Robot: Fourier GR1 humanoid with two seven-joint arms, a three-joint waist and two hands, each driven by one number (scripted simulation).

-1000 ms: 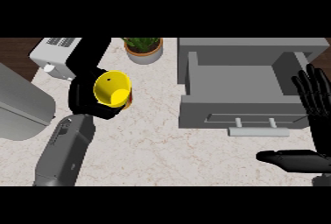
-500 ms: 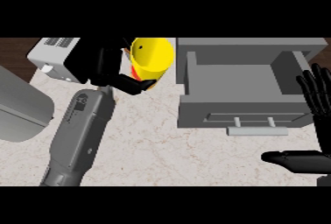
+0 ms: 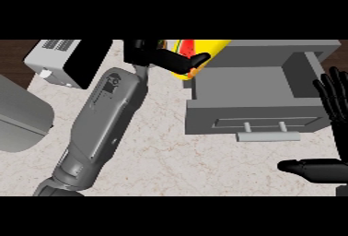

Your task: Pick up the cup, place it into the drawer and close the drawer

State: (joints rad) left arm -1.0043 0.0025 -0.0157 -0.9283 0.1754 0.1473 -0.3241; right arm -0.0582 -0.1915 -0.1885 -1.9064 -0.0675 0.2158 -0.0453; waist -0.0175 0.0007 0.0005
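Right hand (image 3: 333, 101) rests at the near right edge of the surface (image 3: 197, 166), fingers straight and spread, holding nothing, likely kept free for the closing push; drawer (image 3: 252, 116) stands open at mid-right, handle facing near, ready to receive. Farther back, left hand (image 3: 166, 59) has its fingers curled round the yellow cup (image 3: 204, 48), tilted at the drawer's far-left corner; apparently being lined up for lowering in.

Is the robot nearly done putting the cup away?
About halfway. Done: the left hand holds the cup up off the counter. Now: the cup hangs at the left back corner of the open drawer, not inside yet. Left: lower it in, let go, push the drawer shut. The right hand rests open.
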